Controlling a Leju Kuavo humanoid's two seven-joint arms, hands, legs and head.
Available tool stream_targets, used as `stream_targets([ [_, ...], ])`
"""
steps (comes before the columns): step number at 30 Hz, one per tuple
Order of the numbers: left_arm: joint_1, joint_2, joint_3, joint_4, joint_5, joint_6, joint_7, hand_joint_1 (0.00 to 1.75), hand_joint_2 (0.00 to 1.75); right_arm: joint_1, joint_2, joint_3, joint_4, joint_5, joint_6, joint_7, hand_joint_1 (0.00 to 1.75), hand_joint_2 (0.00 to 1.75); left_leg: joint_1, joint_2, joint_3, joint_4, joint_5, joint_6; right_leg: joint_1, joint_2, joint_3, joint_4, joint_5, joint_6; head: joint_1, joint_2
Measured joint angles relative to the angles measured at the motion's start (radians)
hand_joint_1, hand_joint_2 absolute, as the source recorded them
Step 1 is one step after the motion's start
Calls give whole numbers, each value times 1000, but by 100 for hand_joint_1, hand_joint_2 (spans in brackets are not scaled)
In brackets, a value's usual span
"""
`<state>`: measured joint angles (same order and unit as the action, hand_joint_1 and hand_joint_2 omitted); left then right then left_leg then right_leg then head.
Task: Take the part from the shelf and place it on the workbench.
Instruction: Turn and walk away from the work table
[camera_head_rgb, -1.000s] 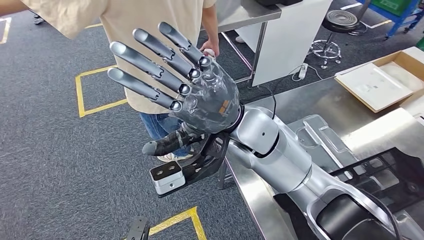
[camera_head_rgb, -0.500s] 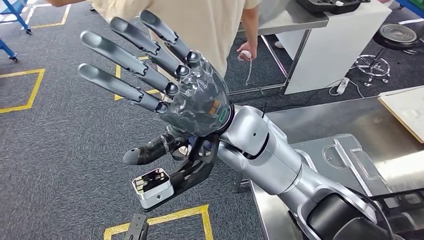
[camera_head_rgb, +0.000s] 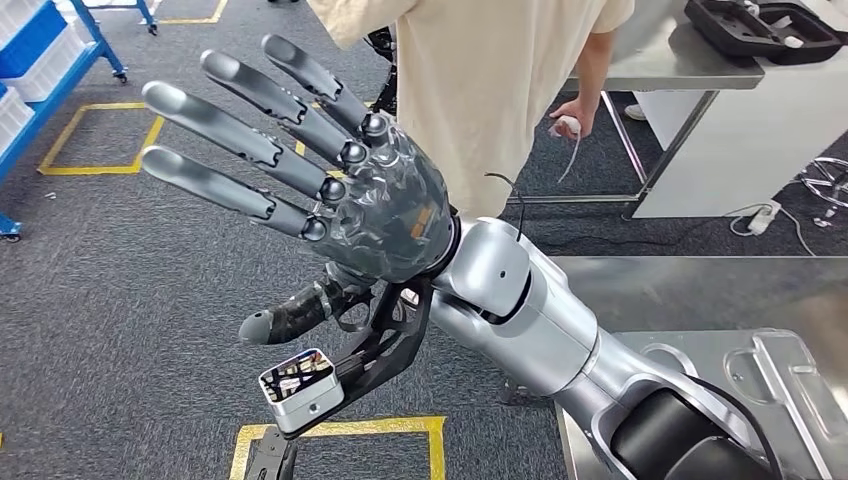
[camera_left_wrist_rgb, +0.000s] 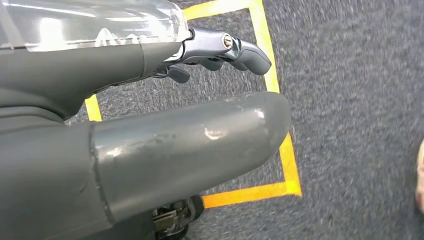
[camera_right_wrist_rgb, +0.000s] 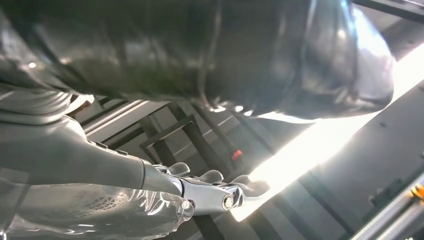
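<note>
My right hand (camera_head_rgb: 380, 210) is raised in front of me in the head view, fingers straight and spread wide, thumb (camera_head_rgb: 290, 312) apart below them, holding nothing. The right wrist view shows the same hand (camera_right_wrist_rgb: 150, 195) empty against ceiling beams and a bright light. My left hand (camera_left_wrist_rgb: 175, 145) hangs over grey carpet, its thumb apart from the fingers (camera_left_wrist_rgb: 225, 47) and nothing between them. A blue shelf (camera_head_rgb: 40, 70) with pale bins stands at the far left. The steel workbench (camera_head_rgb: 690, 300) lies at the lower right. I cannot pick out the part.
A person in a beige shirt (camera_head_rgb: 500, 90) stands close behind my right hand, holding a small white device (camera_head_rgb: 567, 127). A white table (camera_head_rgb: 720, 130) carries a black tray (camera_head_rgb: 765, 25). Yellow tape squares (camera_head_rgb: 340, 430) mark the carpet. A moulded silver tray (camera_head_rgb: 790, 380) rests on the workbench.
The camera has swung left: workbench, table and person slid right and the blue shelf came into view. My right hand stays spread and empty.
</note>
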<state>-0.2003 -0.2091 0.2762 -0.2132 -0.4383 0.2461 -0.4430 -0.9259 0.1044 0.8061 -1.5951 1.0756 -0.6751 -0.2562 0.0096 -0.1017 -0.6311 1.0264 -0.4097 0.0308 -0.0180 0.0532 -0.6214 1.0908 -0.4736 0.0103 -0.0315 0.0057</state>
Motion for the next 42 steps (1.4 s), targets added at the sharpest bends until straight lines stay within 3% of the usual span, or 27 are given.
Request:
stream_targets([
  [2, 1, -1, 1, 0, 0, 1, 0, 0, 0, 1, 0, 1, 3, -1, 1, 0, 0, 0, 2, -21, -7, 1, 2, -12, 2, 22, 17, -45, 7, -4, 0, 0],
  [4, 4, 1, 2, 0, 1, 1, 0, 0, 0, 1, 4, 4, 8, -2, 3, -1, 0, 0, 7, -28, -12, -1, 3, -26, 4, 2, 22, -55, 11, -12, 0, 0],
  [6, 6, 3, 2, 0, 1, 2, 0, 0, 0, 1, 9, 10, 12, -2, 6, -1, 0, 0, 5, 17, -30, 36, -20, -34, 2, -23, 32, -67, 16, -25, -1, 0],
  [8, 3, 4, 2, 0, 1, 2, 0, 0, 0, 2, 12, 15, 16, -2, 9, -1, 0, 0, 3, 73, -81, 146, -76, -40, 3, -51, 40, -73, 15, -34, -1, 0],
  [10, 3, 4, 3, 0, 2, 2, 0, 0, 0, 4, 12, 17, 21, -3, 10, -2, 0, 0, 7, 88, -137, 257, -114, -46, 7, -82, 42, -72, 10, -38, -1, 0],
  [11, 5, 4, 4, 0, 4, 2, 0, 0, 0, 5, 12, 19, 24, -3, 10, -2, 0, 0, 8, 91, -145, 272, -111, -48, 8, -97, 43, -71, 7, -37, -1, 0],
  [12, 7, 4, 4, 0, 5, 1, 0, 0, 0, 6, 12, 21, 27, -3, 10, -3, 0, 0, 10, 96, -132, 245, -89, -50, 8, -110, 45, -70, 4, -36, -1, 0],
  [13, 9, 4, 5, 0, 6, 1, 0, 0, 0, 6, 13, 23, 31, -4, 10, -3, 0, 0, 11, 108, -99, 184, -56, -50, 8, -122, 47, -68, 0, -33, -1, 0],
  [15, 9, 3, 7, 0, 7, 0, 0, 0, 0, 7, 13, 28, 38, -9, 8, -4, 0, 0, 5, 152, -32, 56, -13, -44, 12, -142, 51, -63, -10, -25, -1, 0],
  [17, 12, 0, 8, 0, 8, 0, 2, 0, 0, 9, 13, 33, 47, -15, 6, -6, 0, 0, -3, 170, -9, 7, -8, -31, 19, -158, 55, -62, -16, -15, 0, 0],
  [19, 21, 0, 10, 0, 8, 2, 4, 0, 0, 14, 13, 38, 56, -17, 3, -7, 0, 0, -5, 147, -8, 3, -6, -19, 19, -172, 60, -63, -21, -6, 0, 0],
  [21, 31, 0, 12, 0, 8, 6, 7, 0, 0, 18, 14, 41, 63, -17, -2, -8, 0, 0, -1, 126, -3, -3, -3, -6, 14, -144, 54, -35, -46, 4, 0, 0],
  [23, 36, 1, 15, 0, 8, 9, 12, 0, 0, 25, 12, 42, 68, -17, -8, -9, 0, 0, 0, 103, -1, -6, -2, 5, 9, -89, 8, 67, -101, 7, 0, 0],
  [25, 38, 3, 18, 0, 8, 9, 15, 0, 0, 37, 6, 42, 73, -17, -11, -9, 0, 0, -1, 76, -1, -6, -2, 10, 8, -63, -60, 188, -144, 7, 0, 0],
  [26, 40, 4, 19, 0, 7, 8, 17, 0, 0, 43, 4, 42, 76, -17, -12, -9, 0, 0, -2, 61, -1, -5, -2, 10, 8, -59, -79, 213, -140, 5, 0, 0],
  [27, 41, 5, 21, 0, 7, 7, 18, 0, 0, 48, 1, 42, 78, -17, -12, -9, 0, 0, -2, 45, 0, -4, -2, 10, 8, -56, -81, 200, -115, 3, 0, 0],
  [28, 43, 6, 21, 0, 6, 6, 20, 0, 0, 49, -1, 42, 80, -16, -12, -9, 0, 0, -2, 30, 1, -4, -2, 10, 8, -50, -66, 152, -75, -1, 0, 0],
  [30, 43, 7, 22, 0, 6, 6, 21, 0, 0, 50, -3, 42, 81, -16, -12, -9, 0, 0, -2, 4, 1, -1, -3, 6, 6, -8, -16, 22, -3, -9, 0, 0],
  [32, 41, 7, 23, 0, 6, 5, 23, 0, 0, 50, -5, 42, 83, -16, -13, -9, 0, 0, 2, -17, -6, 1, -2, -4, 6, 28, 10, -45, 17, -12, 0, 0],
  [34, 42, 7, 24, 0, 5, 3, 27, 0, 0, 50, -6, 42, 84, -15, -13, -9, 0, 0, 7, -37, -13, -2, 2, -17, 6, 19, 16, -57, 16, -15, 0, 0],
  [36, 43, 7, 25, 0, 5, 3, 34, 0, 0, 50, -7, 41, 85, -12, -14, -8, 0, 0, 4, -1, -22, 17, -12, -26, 4, -7, 29, -73, 21, -24, 0, 0],
  [38, 40, 8, 25, 0, 5, 3, 41, 0, 0, 50, -10, 41, 86, -11, -14, -7, 0, 0, 2, 63, -62, 106, -61, -32, 5, -38, 39, -84, 23, -32, -1, 0],
  [40, 36, 8, 26, 0, 5, 2, 42, 0, 0, 53, -14, 41, 87, -11, -15, -7, 0, 0, 6, 86, -125, 232, -111, -40, 7, -70, 42, -84, 20, -35, -1, 0],
  [41, 37, 8, 26, 0, 5, 2, 43, 0, 0, 55, -16, 41, 88, -11, -15, -7, 0, 0, 9, 90, -142, 265, -117, -45, 7, -86, 43, -84, 18, -35, -1, 0],
  [42, 39, 8, 26, 0, 6, 2, 44, 0, 0, 56, -17, 41, 89, -11, -15, -6, 0, 0, 13, 94, -140, 261, -104, -49, 6, -100, 43, -84, 16, -34, -1, 0],
])
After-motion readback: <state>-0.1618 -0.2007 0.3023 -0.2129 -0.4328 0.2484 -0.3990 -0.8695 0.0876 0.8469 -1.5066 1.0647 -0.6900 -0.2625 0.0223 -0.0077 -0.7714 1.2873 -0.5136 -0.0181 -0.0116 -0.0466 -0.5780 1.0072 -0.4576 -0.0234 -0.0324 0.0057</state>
